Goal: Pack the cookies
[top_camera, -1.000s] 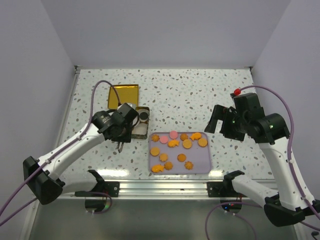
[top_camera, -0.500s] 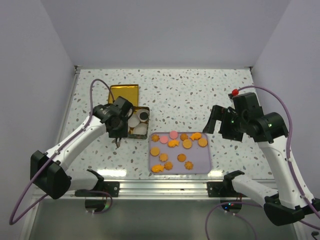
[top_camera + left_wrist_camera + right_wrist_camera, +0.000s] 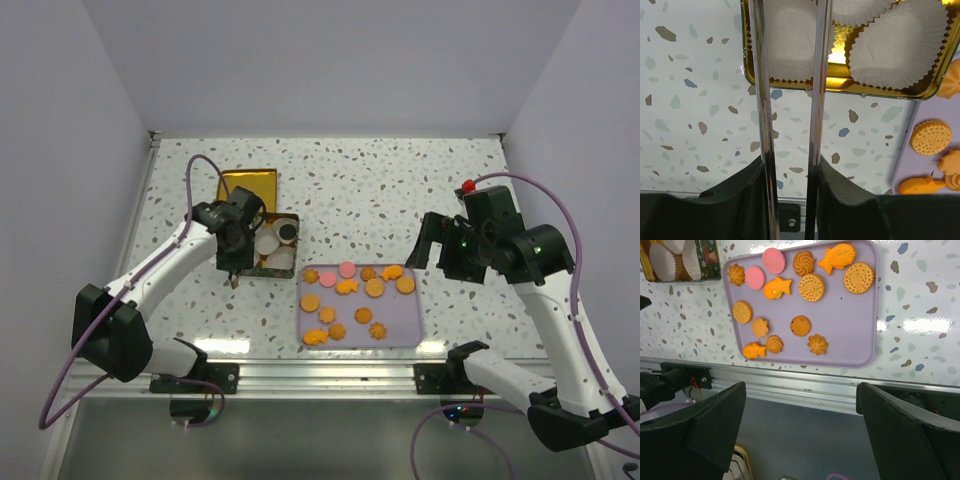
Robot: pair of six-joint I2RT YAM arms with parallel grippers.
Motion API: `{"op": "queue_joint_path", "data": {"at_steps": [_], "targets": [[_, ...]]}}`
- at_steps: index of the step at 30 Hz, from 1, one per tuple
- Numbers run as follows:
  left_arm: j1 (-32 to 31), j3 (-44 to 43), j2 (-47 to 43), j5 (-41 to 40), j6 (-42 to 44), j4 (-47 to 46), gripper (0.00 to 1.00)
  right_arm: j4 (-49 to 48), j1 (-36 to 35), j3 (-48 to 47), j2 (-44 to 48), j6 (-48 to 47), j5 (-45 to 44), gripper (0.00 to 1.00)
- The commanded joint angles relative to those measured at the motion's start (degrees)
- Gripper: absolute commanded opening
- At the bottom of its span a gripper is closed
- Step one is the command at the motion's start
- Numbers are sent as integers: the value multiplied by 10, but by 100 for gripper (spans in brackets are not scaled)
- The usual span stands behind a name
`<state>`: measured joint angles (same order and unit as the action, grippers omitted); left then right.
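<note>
Speckled table: purple tray holds twelve orange cookies, two pink.

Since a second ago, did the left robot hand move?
Yes. The left gripper slid toward the left edge of the table and a little away from the purple tray, ending beside the gold tin.

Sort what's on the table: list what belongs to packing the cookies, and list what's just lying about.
Part of the job:
- cookies on the purple tray
- gold tin with white paper cups, one dark cookie already inside
- tongs in the left gripper

Lying about:
- gold lid behind the tin
- right gripper, open and empty
</note>
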<state>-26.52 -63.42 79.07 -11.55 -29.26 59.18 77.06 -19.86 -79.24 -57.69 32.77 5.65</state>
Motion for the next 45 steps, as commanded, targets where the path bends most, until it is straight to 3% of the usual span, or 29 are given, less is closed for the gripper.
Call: {"op": "queue_joint_path", "data": {"at_steps": [1, 10, 21, 33, 45], "targets": [[6, -27, -2, 8, 17, -21, 31, 3, -2, 1, 1, -14, 4, 99], [7, -29, -5, 11, 14, -15, 43, -3, -1, 1, -7, -19, 4, 99], [7, -34, -6, 9, 11, -6, 51, -7, -1, 7, -8, -25, 5, 99], [-2, -85, -28, 53, 20, 13, 42, -10, -1, 9, -7, -31, 7, 99], [-249, -61, -60, 58, -34, -12, 41, -11, -1, 21, -1, -25, 17, 99]]}}
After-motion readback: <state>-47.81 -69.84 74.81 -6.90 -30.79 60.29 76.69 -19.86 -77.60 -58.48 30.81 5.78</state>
